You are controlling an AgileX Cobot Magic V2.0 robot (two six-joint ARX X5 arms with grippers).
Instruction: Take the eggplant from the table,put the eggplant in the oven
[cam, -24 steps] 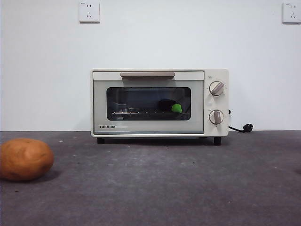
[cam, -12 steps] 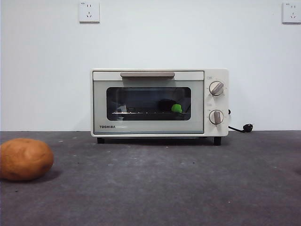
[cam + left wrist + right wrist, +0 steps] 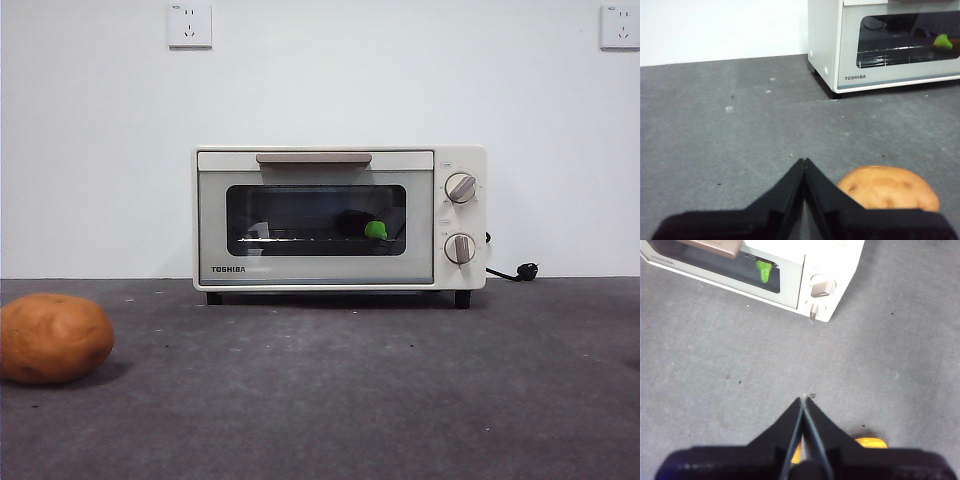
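Note:
The cream oven stands at the back of the dark grey table with its door closed. Behind the glass, the eggplant lies on the wire rack; its dark body is dim and its green cap shows clearly, as it does in the left wrist view and the right wrist view. My left gripper is shut and empty, low over the table near a potato. My right gripper is shut and empty, high above the table in front of the oven. Neither arm shows in the front view.
An orange-brown potato lies at the table's front left, just beside my left gripper's jaw. A yellow-orange object peeks out under my right gripper. A black plug and cord lie to the right of the oven.

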